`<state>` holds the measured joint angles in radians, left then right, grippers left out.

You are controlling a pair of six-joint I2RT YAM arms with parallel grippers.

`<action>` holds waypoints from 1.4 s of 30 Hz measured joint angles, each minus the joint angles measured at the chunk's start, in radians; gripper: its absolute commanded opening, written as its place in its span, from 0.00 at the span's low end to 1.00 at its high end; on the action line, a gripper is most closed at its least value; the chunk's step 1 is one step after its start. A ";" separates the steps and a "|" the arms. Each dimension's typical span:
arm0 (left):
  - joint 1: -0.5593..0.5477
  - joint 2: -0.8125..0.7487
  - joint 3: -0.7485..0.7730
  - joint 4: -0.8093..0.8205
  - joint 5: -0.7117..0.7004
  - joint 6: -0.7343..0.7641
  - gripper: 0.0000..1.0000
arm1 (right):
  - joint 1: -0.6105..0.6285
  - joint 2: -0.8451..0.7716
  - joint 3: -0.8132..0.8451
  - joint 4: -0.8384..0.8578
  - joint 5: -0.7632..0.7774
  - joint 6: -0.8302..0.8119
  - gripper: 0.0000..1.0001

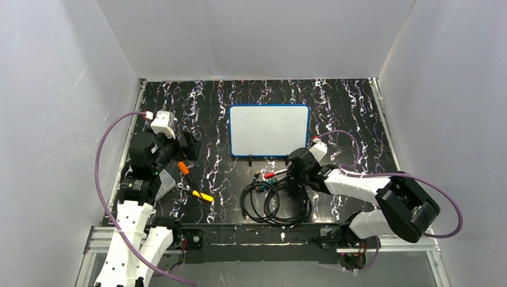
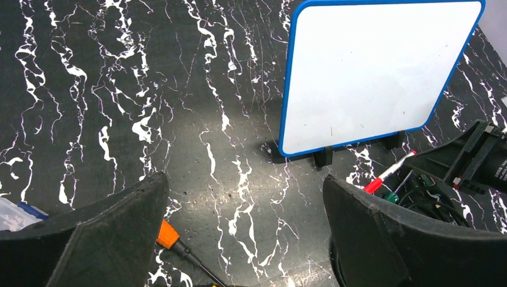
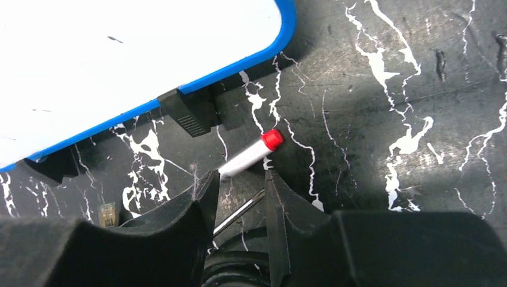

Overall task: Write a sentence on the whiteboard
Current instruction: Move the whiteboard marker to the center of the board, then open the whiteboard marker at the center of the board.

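near edge: both arm bases bolted side by side. just past them a coil of black cable (image 1: 276, 203) lies on the black, white-veined table (image 1: 347, 113).

right gripper (image 3: 239, 191) sits low over the coil's far side, pointing toward the board. claw narrowed but not pressed together: a gap shows between the tips, wider than the marker (image 3: 248, 156). the marker lies flat, white barrel, red cap (image 3: 272, 139) pointing away from the claw, its near end in the mouth of the gap. cannot tell whether either tip touches it; not pinched. a thin metal rod (image 3: 239, 212) lies deeper in the gap. a small green-capped item (image 2: 391, 196) sits beside the marker by the cable.

left side: a thin tool with an orange end (image 1: 183, 168) and a yellow end (image 1: 203, 196) lies slanted on the table, a clear plastic bag (image 1: 164, 182) near it. left gripper (image 2: 248, 239) hangs above the orange end, claw spread wide, nothing between the fingers.

farther: the whiteboard (image 1: 269, 130) stands upright at mid-table, just beyond the right gripper and well apart from the left one. blue frame, rounded corners, two black feet (image 3: 191, 110) on its lower long edge. face white with a few faint specks.
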<state>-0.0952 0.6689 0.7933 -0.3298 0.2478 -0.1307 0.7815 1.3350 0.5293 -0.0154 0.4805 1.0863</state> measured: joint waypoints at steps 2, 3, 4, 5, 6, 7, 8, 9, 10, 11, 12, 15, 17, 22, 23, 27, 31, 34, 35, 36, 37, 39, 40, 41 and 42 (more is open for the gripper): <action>-0.002 -0.001 0.000 0.000 0.000 0.000 0.99 | 0.000 0.010 0.003 -0.001 0.013 -0.004 0.42; -0.004 -0.001 0.000 0.000 0.000 0.000 0.99 | 0.000 0.015 0.005 -0.002 0.017 -0.007 0.42; -0.006 -0.002 0.000 0.000 0.000 0.000 0.99 | 0.000 0.023 0.011 -0.004 0.022 -0.012 0.42; -0.006 -0.002 0.000 0.000 0.000 0.000 0.99 | 0.000 0.031 0.019 -0.007 0.026 -0.016 0.42; -0.007 -0.002 0.000 0.000 0.000 0.000 0.99 | 0.000 0.039 0.028 -0.011 0.031 -0.019 0.42; -0.008 -0.002 0.000 0.000 0.000 0.000 0.99 | 0.000 0.047 0.037 -0.013 0.036 -0.021 0.43; -0.008 -0.003 0.000 0.000 0.000 0.000 0.99 | 0.000 0.054 0.046 -0.018 0.040 -0.023 0.44; -0.009 -0.003 0.000 0.000 0.000 0.000 0.99 | 0.000 0.058 0.052 -0.022 0.043 -0.024 0.44; -0.011 -0.004 0.000 0.000 0.000 0.000 0.99 | 0.000 0.061 0.058 -0.028 0.047 -0.025 0.45; -0.012 -0.005 0.000 0.000 0.000 0.000 0.99 | 0.000 0.063 0.061 -0.033 0.050 -0.027 0.45; -0.013 -0.005 0.000 0.000 0.000 0.000 0.99 | 0.001 0.063 0.063 -0.038 0.056 -0.028 0.45; -0.016 -0.006 0.000 0.000 0.000 0.000 0.99 | 0.005 0.064 0.064 -0.051 0.070 -0.027 0.45; -0.019 -0.006 0.000 0.000 0.003 0.002 0.99 | 0.007 0.064 0.064 -0.056 0.075 -0.031 0.46; -0.056 -0.003 -0.005 0.014 0.111 0.023 0.91 | 0.050 0.053 0.084 -0.077 0.094 -0.053 0.51; -0.078 0.001 -0.010 0.029 0.148 0.024 0.90 | 0.063 0.043 0.095 -0.089 0.102 -0.058 0.52; -0.246 0.051 -0.019 0.061 0.224 0.026 0.85 | 0.087 -0.045 0.116 -0.113 0.130 -0.091 0.51; -0.460 0.150 -0.018 0.067 0.221 0.013 0.81 | 0.077 -0.192 0.116 -0.126 0.161 -0.152 0.52; -0.612 0.222 -0.018 0.101 0.169 -0.010 0.77 | 0.040 -0.298 0.123 -0.149 0.160 -0.228 0.54; -0.661 0.250 -0.018 0.124 0.151 -0.013 0.77 | 0.023 -0.317 0.129 -0.158 0.157 -0.248 0.54; -0.700 0.277 -0.018 0.147 0.140 -0.014 0.75 | -0.004 -0.333 0.139 -0.172 0.143 -0.277 0.55; -0.746 0.322 -0.018 0.176 0.127 -0.011 0.73 | -0.035 -0.343 0.150 -0.184 0.128 -0.305 0.55; -0.809 0.436 -0.015 0.244 0.116 -0.005 0.68 | -0.106 -0.356 0.165 -0.204 0.092 -0.353 0.55; -0.819 0.481 -0.015 0.268 0.112 -0.002 0.66 | -0.156 -0.366 0.168 -0.217 0.062 -0.381 0.55; -0.825 0.537 -0.013 0.291 0.106 0.005 0.64 | -0.186 -0.374 0.168 -0.226 0.045 -0.396 0.55; -0.828 0.598 -0.004 0.307 0.096 0.017 0.62 | -0.234 -0.386 0.168 -0.241 0.011 -0.416 0.55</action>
<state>-0.9230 1.2667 0.7895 -0.0223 0.3439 -0.1135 0.5472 0.9493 0.6975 -0.2565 0.4919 0.6701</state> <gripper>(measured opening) 0.666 0.548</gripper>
